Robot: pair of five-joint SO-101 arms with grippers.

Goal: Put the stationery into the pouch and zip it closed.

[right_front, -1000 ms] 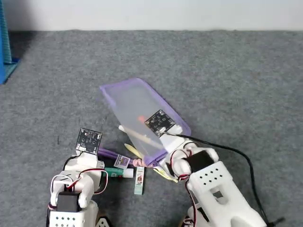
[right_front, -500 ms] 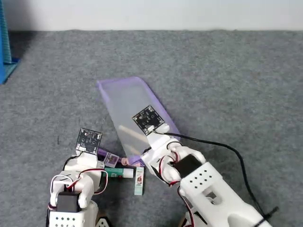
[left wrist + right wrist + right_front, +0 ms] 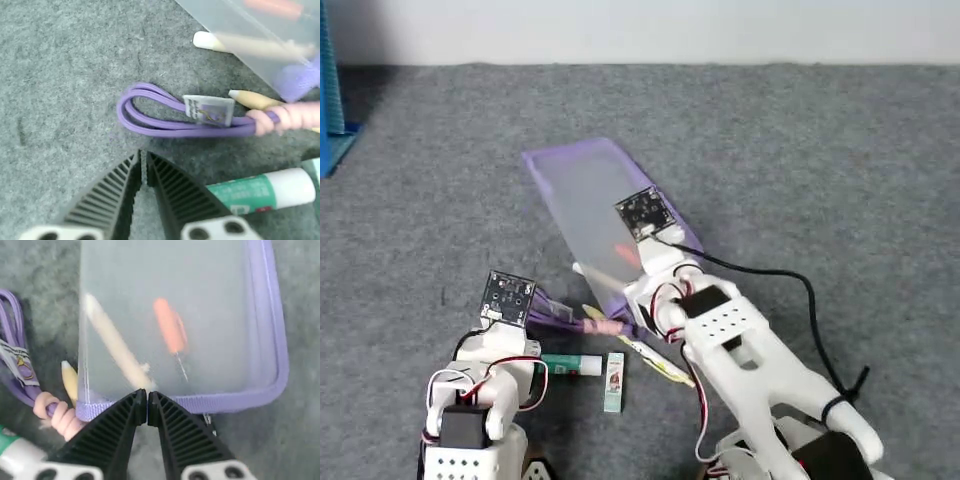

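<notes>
Pinching pouch [image 3: 215,315]: right gripper [image 3: 146,393] is clamping its hem, probably steadying it.
Left gripper [image 3: 143,155]: is idling, pressed together, empty.

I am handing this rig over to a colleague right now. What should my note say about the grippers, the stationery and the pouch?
Left gripper: shut, empty, over the carpet beside the purple strap.
Right gripper: shut, tips at the purple edge of the pouch; I cannot tell if it pinches that edge.
Seen through the pouch wall: orange pen and cream pen, whose end sticks out.
Outside the pouch: glue stick, yellow pencil, small box.
Left to do: load these, then zip it closed.
</notes>
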